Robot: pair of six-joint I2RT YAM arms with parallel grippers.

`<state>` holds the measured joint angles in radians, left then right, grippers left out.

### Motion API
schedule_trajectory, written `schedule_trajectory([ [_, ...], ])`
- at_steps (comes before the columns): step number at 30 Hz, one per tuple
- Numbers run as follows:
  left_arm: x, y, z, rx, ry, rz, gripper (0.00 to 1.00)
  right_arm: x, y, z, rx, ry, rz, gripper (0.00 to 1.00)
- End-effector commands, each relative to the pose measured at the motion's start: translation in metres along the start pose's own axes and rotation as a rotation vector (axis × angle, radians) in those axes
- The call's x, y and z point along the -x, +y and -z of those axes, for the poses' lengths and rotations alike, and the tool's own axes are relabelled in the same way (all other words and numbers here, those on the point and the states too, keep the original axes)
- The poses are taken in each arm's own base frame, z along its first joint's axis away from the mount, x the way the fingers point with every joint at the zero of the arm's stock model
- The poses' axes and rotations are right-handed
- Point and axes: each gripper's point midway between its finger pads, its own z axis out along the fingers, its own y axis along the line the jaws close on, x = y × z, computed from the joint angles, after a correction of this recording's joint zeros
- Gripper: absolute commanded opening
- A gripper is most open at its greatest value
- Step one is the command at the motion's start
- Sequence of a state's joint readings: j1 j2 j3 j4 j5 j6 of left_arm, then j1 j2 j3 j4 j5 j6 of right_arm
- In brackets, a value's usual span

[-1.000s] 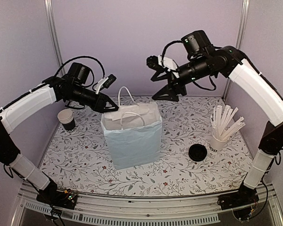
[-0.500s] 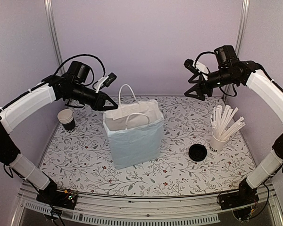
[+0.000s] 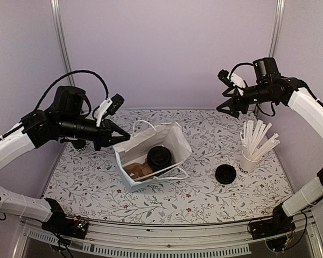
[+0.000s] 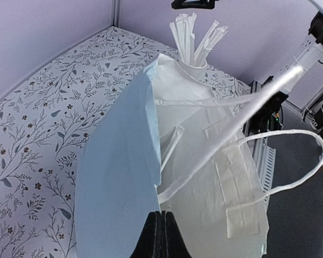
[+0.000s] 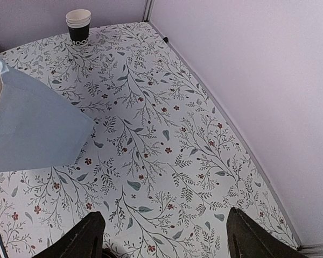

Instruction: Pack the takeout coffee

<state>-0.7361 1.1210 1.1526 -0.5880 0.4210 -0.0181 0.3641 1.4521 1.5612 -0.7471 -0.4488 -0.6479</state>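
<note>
The pale-blue paper bag [image 3: 169, 137] is tipped over toward the front, its mouth open to the top view. Inside it sit the takeout coffee with its round black lid [image 3: 160, 157] and the brown cup carrier [image 3: 137, 171]. My left gripper [image 3: 124, 137] is shut on the bag's left rim; in the left wrist view the fingertips [image 4: 160, 236] pinch the edge between the blue outside [image 4: 118, 177] and the white inside. My right gripper [image 3: 231, 105] is open and empty, held high at the back right, over bare table in the right wrist view [image 5: 167, 242].
A loose black lid [image 3: 225, 174] lies right of the bag. A white cup of paper-wrapped straws [image 3: 249, 160] stands at the right, also in the left wrist view [image 4: 194, 37]. Stacked black cups [image 5: 78, 27] stand at the back left corner. Walls enclose the table.
My left gripper pulled the bag's rim toward the front, tipping the upright bag over so its contents show. My right gripper drew back to the right, away from the bag.
</note>
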Motion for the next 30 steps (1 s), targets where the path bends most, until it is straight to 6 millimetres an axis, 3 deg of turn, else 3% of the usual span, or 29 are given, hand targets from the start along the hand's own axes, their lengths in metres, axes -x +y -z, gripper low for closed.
schedule_trajectory([
  [1,0.009,-0.009,0.018,0.037,-0.130,0.013,0.00,-0.002,-0.001,-0.002,-0.006,-0.008,0.004,0.81],
  [6,-0.009,-0.031,0.015,-0.003,-0.126,0.032,0.01,-0.002,0.003,-0.006,0.026,-0.015,-0.010,0.81],
  [12,-0.025,-0.058,-0.004,-0.041,-0.060,0.001,0.01,-0.007,0.008,-0.006,0.039,-0.011,-0.016,0.81],
  [23,-0.037,-0.110,-0.036,-0.160,0.052,-0.074,0.01,-0.009,0.016,-0.004,0.067,-0.017,-0.013,0.81],
  [30,-0.029,-0.119,-0.036,-0.170,0.044,-0.071,0.01,-0.009,0.022,-0.008,0.108,-0.027,-0.021,0.81],
])
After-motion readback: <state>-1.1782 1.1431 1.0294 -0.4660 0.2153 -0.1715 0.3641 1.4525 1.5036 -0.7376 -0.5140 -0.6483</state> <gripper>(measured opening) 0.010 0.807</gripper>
